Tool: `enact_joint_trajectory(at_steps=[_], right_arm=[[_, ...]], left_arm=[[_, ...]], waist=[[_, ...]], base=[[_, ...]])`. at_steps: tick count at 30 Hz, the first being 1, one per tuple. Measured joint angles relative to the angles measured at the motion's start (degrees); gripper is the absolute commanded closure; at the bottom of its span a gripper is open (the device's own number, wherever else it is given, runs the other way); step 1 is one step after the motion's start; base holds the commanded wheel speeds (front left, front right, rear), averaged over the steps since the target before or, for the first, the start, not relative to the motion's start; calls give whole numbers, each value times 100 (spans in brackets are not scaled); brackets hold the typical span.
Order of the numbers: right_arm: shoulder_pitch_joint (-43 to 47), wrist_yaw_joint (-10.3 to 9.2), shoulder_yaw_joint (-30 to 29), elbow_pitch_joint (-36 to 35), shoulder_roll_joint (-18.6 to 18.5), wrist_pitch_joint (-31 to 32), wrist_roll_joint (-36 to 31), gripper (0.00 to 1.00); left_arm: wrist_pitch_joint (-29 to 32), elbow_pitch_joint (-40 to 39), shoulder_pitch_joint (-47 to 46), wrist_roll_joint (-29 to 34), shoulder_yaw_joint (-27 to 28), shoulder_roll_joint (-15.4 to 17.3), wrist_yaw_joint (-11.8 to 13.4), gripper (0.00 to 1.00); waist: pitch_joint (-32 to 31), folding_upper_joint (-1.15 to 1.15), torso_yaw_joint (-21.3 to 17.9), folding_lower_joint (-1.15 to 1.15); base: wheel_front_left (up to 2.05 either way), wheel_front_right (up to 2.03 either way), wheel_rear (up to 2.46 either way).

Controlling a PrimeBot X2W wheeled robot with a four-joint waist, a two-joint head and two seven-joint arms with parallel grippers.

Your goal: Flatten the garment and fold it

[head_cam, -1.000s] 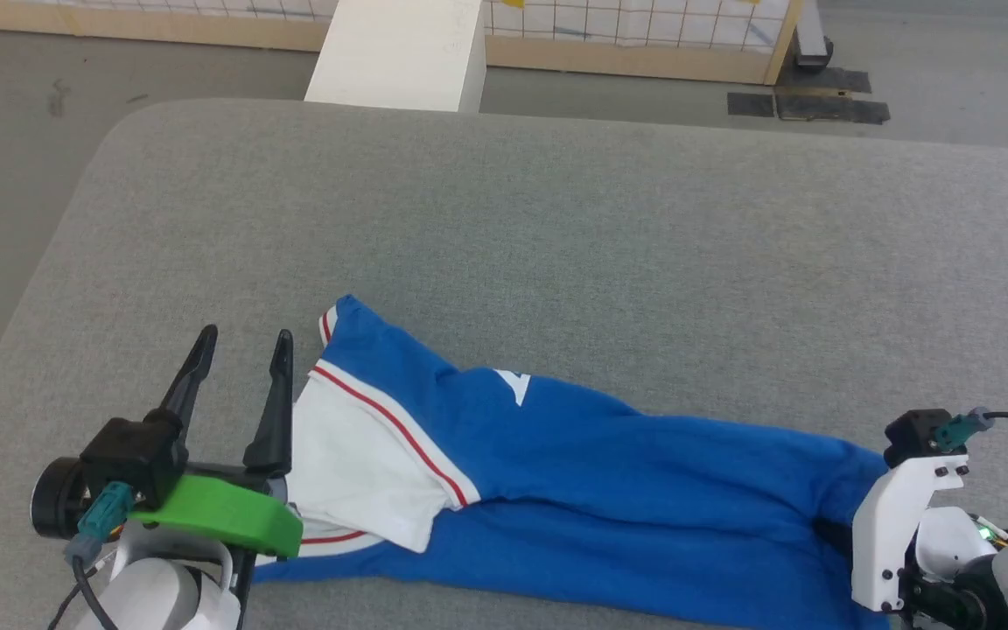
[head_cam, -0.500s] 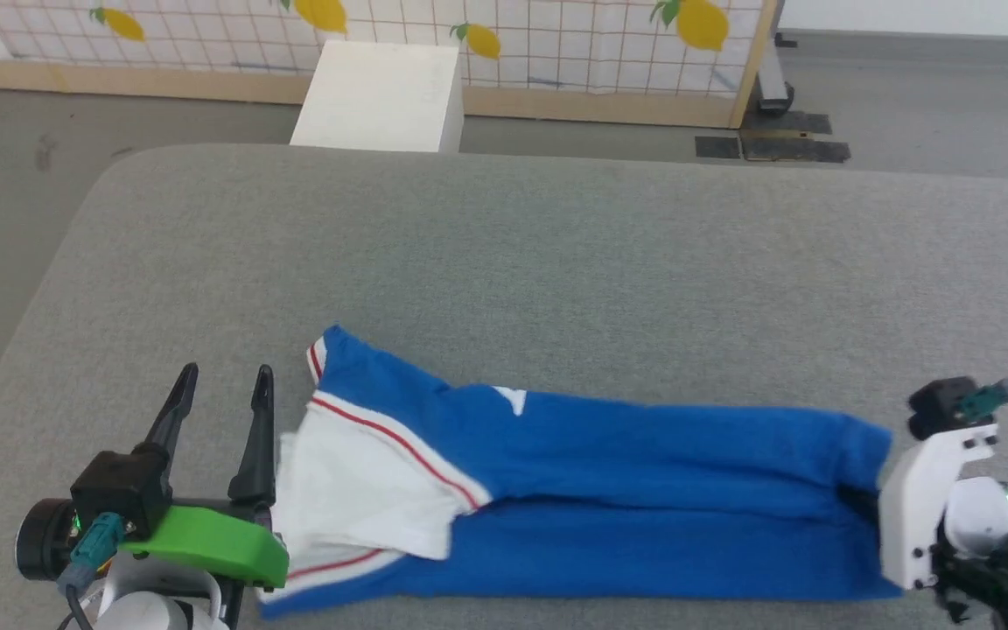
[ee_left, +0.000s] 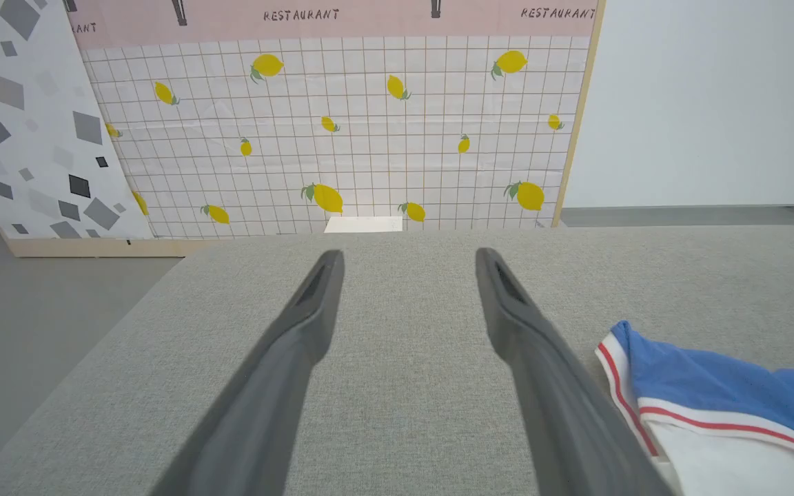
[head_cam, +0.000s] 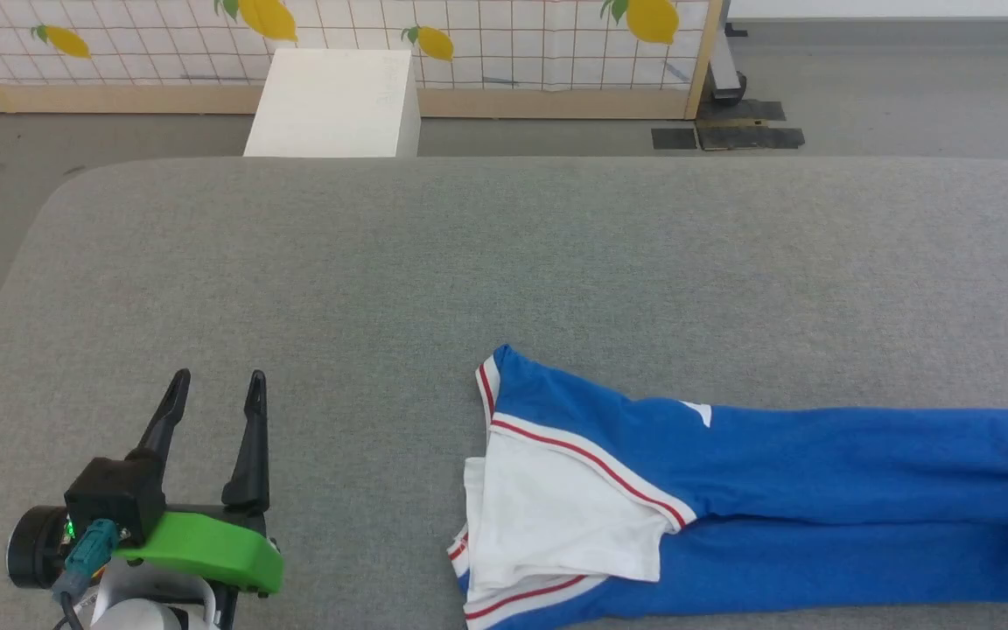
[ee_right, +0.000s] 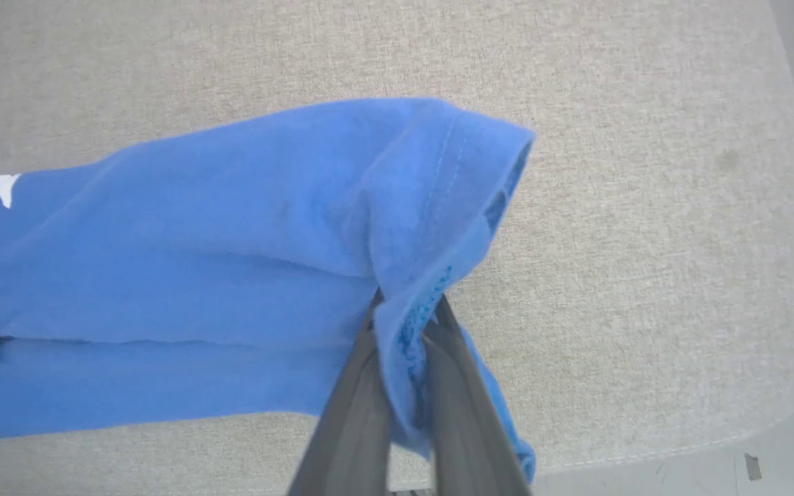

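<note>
This looks like the folding step, with the lengthwise fold already made. The jersey (head_cam: 775, 490) lies as a long, doubled-over blue band along the near part of the grey padded surface (head_cam: 469, 245). Its white sleeve (head_cam: 556, 516) and red-striped trim face the robot's left, and the body stretches off to the right.

The right hand (ee_right: 407, 303) is clamped on the blue hem (ee_right: 452, 207), with fabric bunched between its two fingers and a flap hanging past them. The left hand (head_cam: 218, 376) hovers well apart from the sleeve end, fingers spread and holding nothing.

To my eye, the next move needs only the right hand, carrying the held hem over toward the sleeve end. Then it could lay the hem down on the body, keeping the layers folded. The gather runs lengthwise, so a fold across the band will shorten it. The hem has to be carried to the left, over the body.

There is plenty of room on the far side, since bare surface runs up to the far edge, with a white box (head_cam: 333, 101) and a lemon-print panel (head_cam: 513, 44) beyond. The tight spots are the near edge and the rounded right corner (ee_right: 748, 413), both close to the pinched hem.
</note>
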Motion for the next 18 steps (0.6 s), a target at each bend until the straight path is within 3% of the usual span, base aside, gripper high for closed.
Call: enact_joint_trajectory(at_steps=[3, 8, 12, 18], right_arm=[[-4, -1, -226, -142, 378, 278, 294, 100], [-104, -1, -213, -343, 1452, 990, 1561, 100], [-201, -1, -110, -453, 2024, 1302, 2293, 100], [-354, -1, 407, -342, 2319, 1314, 2699, 100]], left_arm=[[0, -10, 0, 0, 1, 3, 20, 0], [9, -10, 0, -2, -2, 3, 40, 0], [51, -5, -5, -7, -23, -1, 40, 0], [101, -1, -40, -21, -93, -9, 37, 0]], waist=[[7, 0, -24, 0], [-19, 0, -26, 0], [-34, 0, 29, 0], [-20, 0, 156, 0]], base=[[0, 0, 0], [0, 0, 0], [0, 0, 0], [0, 0, 0]])
